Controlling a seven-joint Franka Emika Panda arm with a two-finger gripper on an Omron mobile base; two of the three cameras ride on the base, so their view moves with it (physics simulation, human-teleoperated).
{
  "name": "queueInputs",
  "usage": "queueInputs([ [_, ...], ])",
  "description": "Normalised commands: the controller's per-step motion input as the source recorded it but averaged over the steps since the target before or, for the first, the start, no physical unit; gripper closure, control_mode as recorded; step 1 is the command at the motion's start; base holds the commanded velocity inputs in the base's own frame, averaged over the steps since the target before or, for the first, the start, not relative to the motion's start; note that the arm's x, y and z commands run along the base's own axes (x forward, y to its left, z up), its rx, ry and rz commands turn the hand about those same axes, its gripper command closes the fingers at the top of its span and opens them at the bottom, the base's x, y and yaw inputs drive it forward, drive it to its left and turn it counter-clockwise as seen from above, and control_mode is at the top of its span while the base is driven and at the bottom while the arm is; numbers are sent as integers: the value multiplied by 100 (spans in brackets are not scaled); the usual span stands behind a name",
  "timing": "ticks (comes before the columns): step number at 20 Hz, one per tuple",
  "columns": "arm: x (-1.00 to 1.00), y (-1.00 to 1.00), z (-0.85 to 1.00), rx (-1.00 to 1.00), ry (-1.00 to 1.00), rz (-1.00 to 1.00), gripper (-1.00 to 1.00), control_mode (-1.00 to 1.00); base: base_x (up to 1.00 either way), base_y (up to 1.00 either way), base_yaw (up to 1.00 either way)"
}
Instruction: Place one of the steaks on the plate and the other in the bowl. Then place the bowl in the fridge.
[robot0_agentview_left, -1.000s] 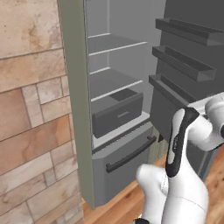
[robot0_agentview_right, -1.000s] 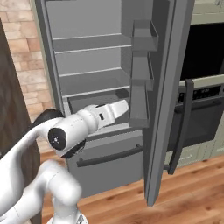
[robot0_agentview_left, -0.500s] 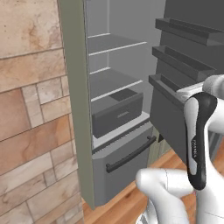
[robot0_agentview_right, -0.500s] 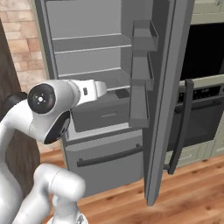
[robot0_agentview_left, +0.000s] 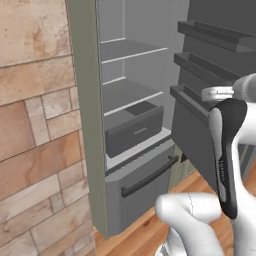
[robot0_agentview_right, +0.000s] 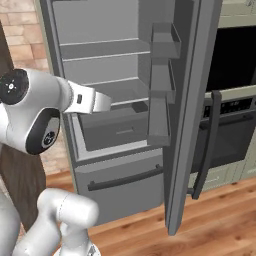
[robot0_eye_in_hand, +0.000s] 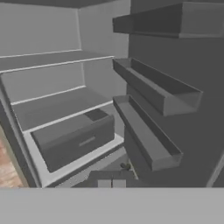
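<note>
Jaws shut, empty, facing open fridge (robot0_eye_in_hand: 65, 113).

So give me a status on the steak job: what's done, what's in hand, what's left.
Done: the fridge stands open, its door swung wide. In hand: nothing; the gripper is shut with nothing in it, pointing into the fridge above the lower drawer. Left: the shelves and the inner bin hold no bowl as far as can be seen, so putting it in appears still to do.
</note>
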Motion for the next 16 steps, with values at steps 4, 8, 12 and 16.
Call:
queueInputs([
  [4, 11, -13, -24, 1, -7, -39, 100, -100, 0, 0, 0],
  [8, 59, -66, -29, 0, -3, -18, 100, -100, 0, 0, 0],
  [12, 76, -55, -5, 0, -2, -3, 100, -100, 0, 0, 0],
  [16, 73, -36, 0, 0, -13, 0, 100, -100, 0, 0, 0],
])
